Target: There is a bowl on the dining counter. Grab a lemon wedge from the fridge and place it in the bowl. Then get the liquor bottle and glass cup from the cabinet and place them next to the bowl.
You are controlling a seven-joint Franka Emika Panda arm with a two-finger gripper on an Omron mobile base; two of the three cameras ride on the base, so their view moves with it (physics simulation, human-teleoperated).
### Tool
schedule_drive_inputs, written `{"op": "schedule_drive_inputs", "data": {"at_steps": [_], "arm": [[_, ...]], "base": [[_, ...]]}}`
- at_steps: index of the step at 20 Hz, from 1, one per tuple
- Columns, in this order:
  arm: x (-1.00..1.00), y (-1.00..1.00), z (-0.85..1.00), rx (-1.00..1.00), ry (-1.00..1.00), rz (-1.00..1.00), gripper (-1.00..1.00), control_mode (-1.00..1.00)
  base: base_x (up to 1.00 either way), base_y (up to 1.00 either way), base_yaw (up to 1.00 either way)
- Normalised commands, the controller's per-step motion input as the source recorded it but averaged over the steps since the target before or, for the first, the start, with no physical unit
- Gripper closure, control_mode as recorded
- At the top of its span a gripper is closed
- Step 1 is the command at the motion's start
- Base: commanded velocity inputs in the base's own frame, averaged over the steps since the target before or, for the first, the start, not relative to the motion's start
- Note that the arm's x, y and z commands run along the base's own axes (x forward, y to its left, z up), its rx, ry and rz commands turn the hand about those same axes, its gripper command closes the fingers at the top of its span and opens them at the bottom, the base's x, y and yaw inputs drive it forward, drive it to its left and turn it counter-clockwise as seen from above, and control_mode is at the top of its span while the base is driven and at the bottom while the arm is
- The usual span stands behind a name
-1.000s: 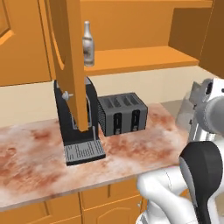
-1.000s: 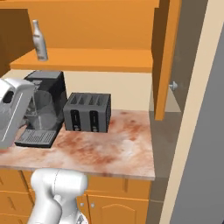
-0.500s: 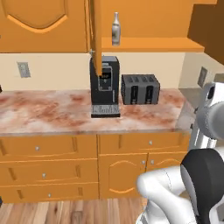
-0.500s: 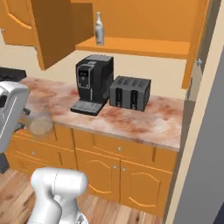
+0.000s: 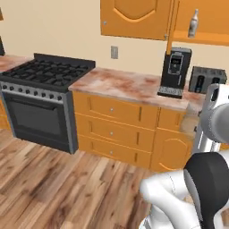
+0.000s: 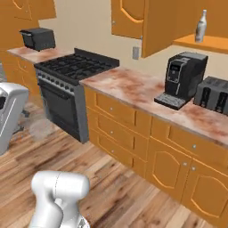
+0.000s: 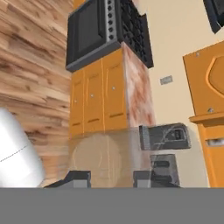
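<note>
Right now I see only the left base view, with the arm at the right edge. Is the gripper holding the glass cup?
Observer: Yes. In the hand view the glass cup sits between the two finger tips of the gripper, which is shut on it.
Operator: Where is the cup in the room? I do not want to hit anything.
Observer: In the right base view the cup shows faintly beside the white hand, over the wooden floor and in front of the stove, apart from its door.
</note>
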Motion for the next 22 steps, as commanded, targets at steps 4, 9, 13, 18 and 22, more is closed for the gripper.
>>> {"op": "schedule_drive_inputs", "data": {"at_steps": [4,9,13,18,22], "arm": [[0.00,0.00,0.00,0.00,0.00,0.00,1.00,1.00],[0.00,0.00,0.00,0.00,0.00,0.00,1.00,1.00],[0.00,0.00,0.00,0.00,0.00,0.00,1.00,1.00],[0.00,0.00,0.00,0.00,0.00,0.00,1.00,1.00],[0.00,0.00,0.00,0.00,0.00,0.00,1.00,1.00]], "base": [[-0.13,1.00,0.64],[0.18,1.00,0.57],[0.56,0.98,0.49],[0.83,0.89,0.45],[1.00,0.67,0.41]]}}
